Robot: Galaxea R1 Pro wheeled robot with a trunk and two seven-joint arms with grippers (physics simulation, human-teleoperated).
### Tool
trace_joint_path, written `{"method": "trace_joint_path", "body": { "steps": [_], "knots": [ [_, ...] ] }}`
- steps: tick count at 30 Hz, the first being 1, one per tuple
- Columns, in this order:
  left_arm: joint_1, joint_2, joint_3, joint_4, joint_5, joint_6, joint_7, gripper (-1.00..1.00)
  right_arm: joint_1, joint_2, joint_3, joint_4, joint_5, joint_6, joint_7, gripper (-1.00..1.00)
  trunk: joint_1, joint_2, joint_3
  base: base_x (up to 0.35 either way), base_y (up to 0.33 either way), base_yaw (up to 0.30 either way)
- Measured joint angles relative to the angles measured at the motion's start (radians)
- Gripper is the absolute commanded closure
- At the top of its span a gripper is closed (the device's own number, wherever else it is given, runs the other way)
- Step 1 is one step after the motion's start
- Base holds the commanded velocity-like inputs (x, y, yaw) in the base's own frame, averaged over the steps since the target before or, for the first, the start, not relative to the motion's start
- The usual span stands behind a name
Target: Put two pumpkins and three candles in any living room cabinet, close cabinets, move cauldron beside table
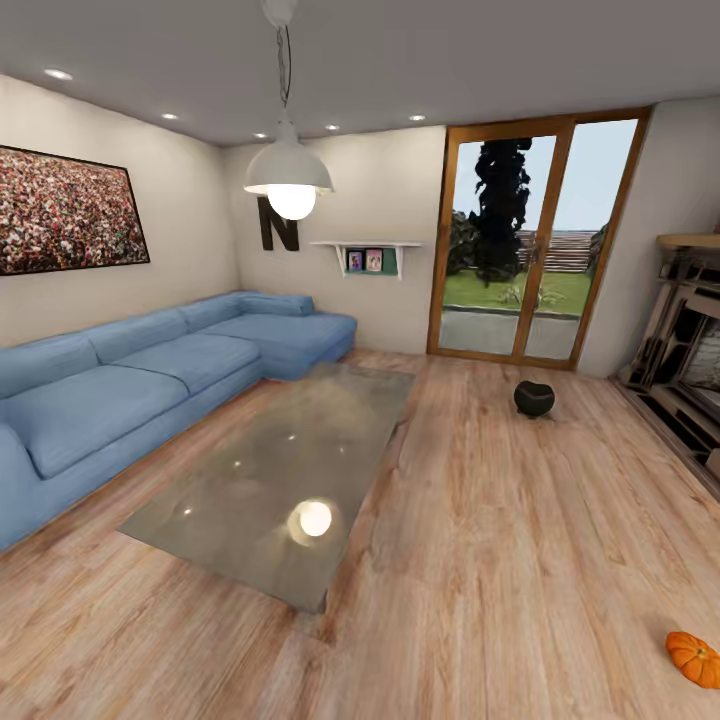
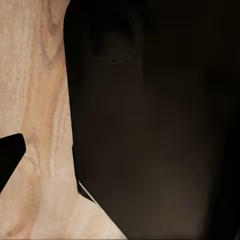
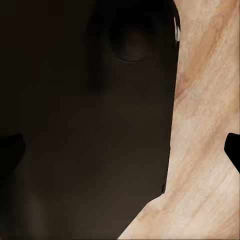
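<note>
Dark robot bodywork [image 2: 160,125] crowded the left wrist view, with a strip of pale wood floor [image 2: 40,100] beside it; the right wrist view gave much the same, dark housing [image 3: 85,120] against floor planks [image 3: 205,125]. Black slivers at the picture edges may have been fingertips, but I could not tell whether either claw stood wide or narrow, and neither looked to be holding anything.

Outward, in the head view, one pumpkin [image 1: 694,657] lay on the floor at about 4 o'clock, near the frame's corner. The glass-topped table [image 1: 270,480] spread at 7 to 8 o'clock of centre, mirroring the pendant lamp [image 1: 289,180]. The cauldron [image 1: 534,398] sat on the floor at 3 o'clock, well apart from the table's far end. A blue sofa [image 1: 140,380] ran along the 9 o'clock wall, glass doors [image 1: 530,240] stood at 2, and a dark fireplace-like unit [image 1: 690,350] showed at 3.

My reading: the robot was surveying or travelling, nothing yet grasped. Next it would need to turn toward the pumpkin, lower an arm and grip it.
</note>
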Motion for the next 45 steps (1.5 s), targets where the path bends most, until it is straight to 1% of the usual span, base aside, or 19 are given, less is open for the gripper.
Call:
{"method": "trace_joint_path", "body": {
  "steps": [3, 21, 25, 45],
  "knots": [
    [-0.003, 0.003, -0.006, 0.01, -0.004, 0.007, -0.001, -1.0, 0.0, -0.003, 0.003, 0.003, 0.003, 0.003, 0.006, -1.0, 0.0, 0.0, 0.0, -0.08, 0.0, -0.045],
    [-0.003, 0.003, -0.007, 0.01, -0.004, 0.007, -0.001, -1.0, 0.0, -0.003, 0.003, 0.004, 0.005, 0.004, 0.006, -1.0, 0.0, 0.0, 0.0, -0.057, 0.0, -0.032],
    [-0.007, 0.013, -0.007, 0.0, -0.006, -0.008, -0.001, -1.0, 0.0, -0.012, -0.005, 0.003, 0.0, -0.006, 0.006, -1.0, 0.0, 0.0, 0.0, -0.047, 0.0, -0.229],
    [-0.007, 0.015, -0.007, -0.002, -0.007, -0.017, -0.001, -1.0, -0.001, -0.014, -0.007, 0.003, -0.001, -0.008, 0.006, -1.0, 0.0, 0.0, 0.0, -0.014, 0.0, -0.29]
  ]
}}
